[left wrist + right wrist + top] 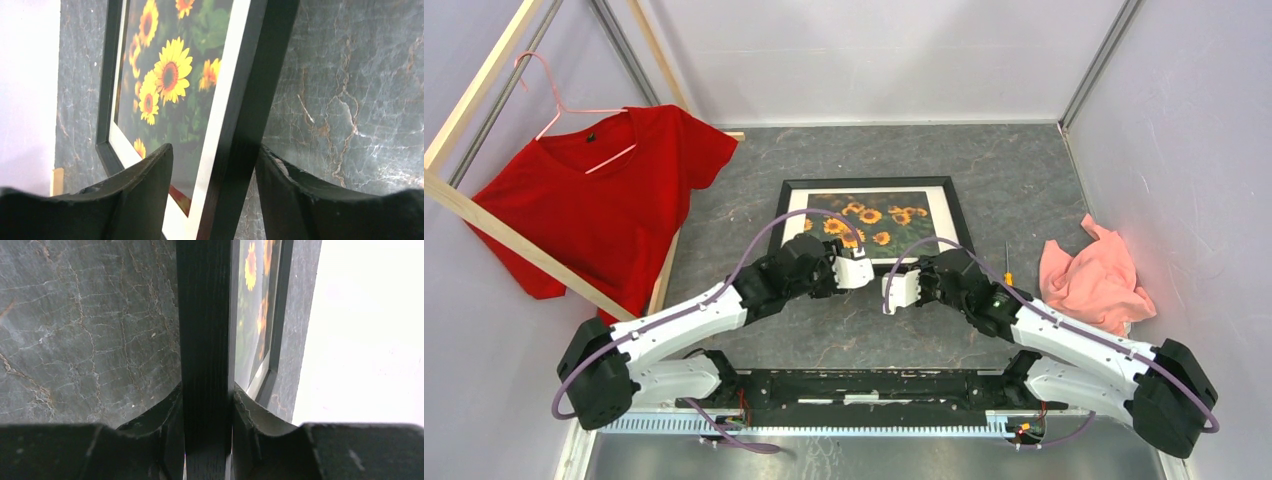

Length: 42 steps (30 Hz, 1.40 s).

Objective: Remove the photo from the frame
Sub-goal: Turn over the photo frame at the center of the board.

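The frame (871, 184), with the photo (864, 215) inside, sits at 12 o'clock from our 2 bases, where our right gripper (206, 395) pinches its near rail and our left gripper (215, 155) straddles it spread, and since it looks rigid, light and likely fragile, we grip rails only.

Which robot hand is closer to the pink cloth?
Right. The right gripper grips the frame's near edge, left of the pink cloth; the left gripper straddles that edge farther left.

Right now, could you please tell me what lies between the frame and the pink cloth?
Only a slim screwdriver-like tool; the top view shows it.
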Tool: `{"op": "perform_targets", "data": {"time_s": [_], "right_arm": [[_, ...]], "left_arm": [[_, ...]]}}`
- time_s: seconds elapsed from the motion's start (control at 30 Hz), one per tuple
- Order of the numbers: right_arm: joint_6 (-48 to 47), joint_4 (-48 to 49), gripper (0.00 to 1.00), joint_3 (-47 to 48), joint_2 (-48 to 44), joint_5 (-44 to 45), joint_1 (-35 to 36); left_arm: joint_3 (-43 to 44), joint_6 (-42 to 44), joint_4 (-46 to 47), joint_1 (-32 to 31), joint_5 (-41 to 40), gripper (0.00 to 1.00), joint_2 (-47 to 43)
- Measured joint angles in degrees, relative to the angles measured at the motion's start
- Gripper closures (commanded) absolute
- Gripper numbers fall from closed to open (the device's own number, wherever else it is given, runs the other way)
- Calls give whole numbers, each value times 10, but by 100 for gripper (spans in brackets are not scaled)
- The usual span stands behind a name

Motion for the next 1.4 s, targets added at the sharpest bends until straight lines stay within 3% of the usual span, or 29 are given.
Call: {"op": "perform_targets", "data": {"time_s": [0.1, 0.17, 0.2, 0.53, 0.8, 1.07, 1.4], "right_arm": [[1, 1, 100, -1, -4, 7, 3], [4, -1, 100, 0, -9, 7, 3], [6, -5, 100, 3, -9, 7, 4], [51, -96, 100, 105, 19, 4, 4], [122, -192, 100, 290, 113, -18, -9], [209, -252, 100, 474, 188, -61, -48], [311, -286, 100, 572, 236, -144, -138]], "left_arm": [[22, -16, -19, 19, 22, 16, 0], [33, -25, -28, 35, 36, 2, -2], [37, -30, -32, 44, 45, 0, -6], [107, -36, -73, 102, 78, 0, -104], [148, -35, -136, 115, 71, 0, -160], [179, -36, -162, 127, 68, 0, -182], [178, -36, -163, 137, 73, 0, -183]]}}
